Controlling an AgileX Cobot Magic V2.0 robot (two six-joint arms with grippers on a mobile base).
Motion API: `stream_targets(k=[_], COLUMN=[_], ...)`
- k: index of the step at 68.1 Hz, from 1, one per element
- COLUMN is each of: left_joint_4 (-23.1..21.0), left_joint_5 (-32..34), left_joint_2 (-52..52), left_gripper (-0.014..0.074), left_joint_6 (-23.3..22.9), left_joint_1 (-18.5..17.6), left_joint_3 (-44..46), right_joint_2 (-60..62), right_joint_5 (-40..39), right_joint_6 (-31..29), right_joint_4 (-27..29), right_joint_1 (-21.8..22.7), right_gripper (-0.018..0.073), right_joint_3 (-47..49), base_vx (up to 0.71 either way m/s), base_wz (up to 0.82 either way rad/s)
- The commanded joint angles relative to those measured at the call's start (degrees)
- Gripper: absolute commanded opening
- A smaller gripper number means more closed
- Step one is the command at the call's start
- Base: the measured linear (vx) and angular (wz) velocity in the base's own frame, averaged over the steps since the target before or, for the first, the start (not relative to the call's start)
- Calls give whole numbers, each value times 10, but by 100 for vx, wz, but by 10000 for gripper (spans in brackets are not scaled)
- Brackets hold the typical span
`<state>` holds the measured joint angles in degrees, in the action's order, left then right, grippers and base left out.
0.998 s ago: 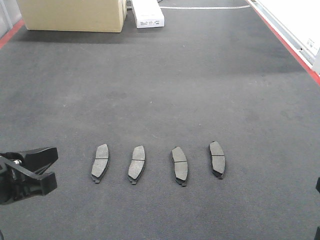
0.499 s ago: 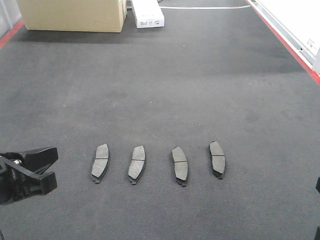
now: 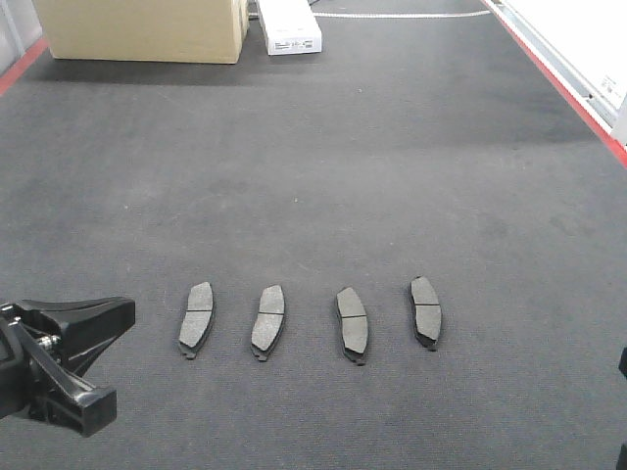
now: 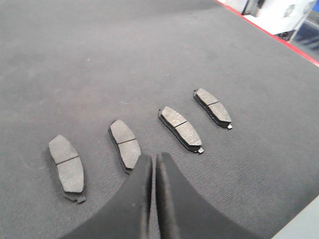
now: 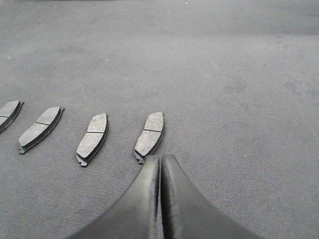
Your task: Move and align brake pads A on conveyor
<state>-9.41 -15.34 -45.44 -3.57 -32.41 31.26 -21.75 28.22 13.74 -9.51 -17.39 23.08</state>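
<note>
Several dark grey brake pads lie flat in a row across the conveyor (image 3: 323, 176), each with a thin groove across its middle. The leftmost pad (image 3: 196, 318) is nearest my left gripper (image 3: 93, 352), which hovers at the lower left, just left of the row. In the left wrist view, my left gripper (image 4: 152, 157) is shut with nothing in it, its tips over the near end of the second pad (image 4: 125, 144). My right gripper (image 5: 160, 156) is shut and empty, just short of the rightmost pad (image 5: 149, 134). Only a sliver of the right gripper (image 3: 623, 362) shows in the front view.
A cardboard box (image 3: 142, 27) and a white box (image 3: 290, 29) stand at the belt's far end. Red strips run along the left edge (image 3: 20, 67) and the right edge (image 3: 563, 88). Beyond the right strip is a pale surface (image 3: 578, 29).
My left gripper has shifted right and a little lower, closer to the leftmost pad. The pads have not moved.
</note>
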Motion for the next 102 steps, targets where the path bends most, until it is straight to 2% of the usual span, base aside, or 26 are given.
stream_targets(k=[1,19,28,33,37,45,59,66,69,72,92,102], left_joint_4=[-23,-18,20,24,24,26,61,77,84,86,97,97], left_joint_5=[45,46,48,52,55,56,56,54,54,54,79,119], left_joint_2=[5,22,91,140,183,272,401,442,457,471,469,469], left_gripper=[-6,-6,-6,-6,-6,-6,-6,-6,-6,-6,-6,-6], left_joint_6=[18,30,30,30,30,30,30,30,30,30,30,30], left_joint_1=[-2,-2,1,22,47,123,295,352,365,375,377,377], left_joint_3=[15,15,8,-10,-26,-66,-138,-160,-168,-177,-249,-305], right_joint_2=[-3,-3,-3,-3,-3,-3,-3,-3,-3,-3,-3,-3], right_joint_5=[-41,-42,-42,-42,-42,-42,-42,-42,-42,-42,-39,-37], right_joint_6=[-3,-3,-3,-3,-3,-3,-3,-3,-3,-3,-3,-3], right_joint_4=[-7,-7,-7,-7,-7,-7,-7,-7,-7,-7,-7,-7], right_joint_1=[3,3,3,3,3,3,3,3,3,3,3,3], right_gripper=[-6,-6,-6,-6,-6,-6,-6,-6,-6,-6,-6,-6], right_joint_3=[14,14,14,14,14,14,14,14,14,14,14,14], base_vx=[0,0,0,0,0,0,0,0,0,0,0,0], base_wz=[0,0,0,0,0,0,0,0,0,0,0,0])
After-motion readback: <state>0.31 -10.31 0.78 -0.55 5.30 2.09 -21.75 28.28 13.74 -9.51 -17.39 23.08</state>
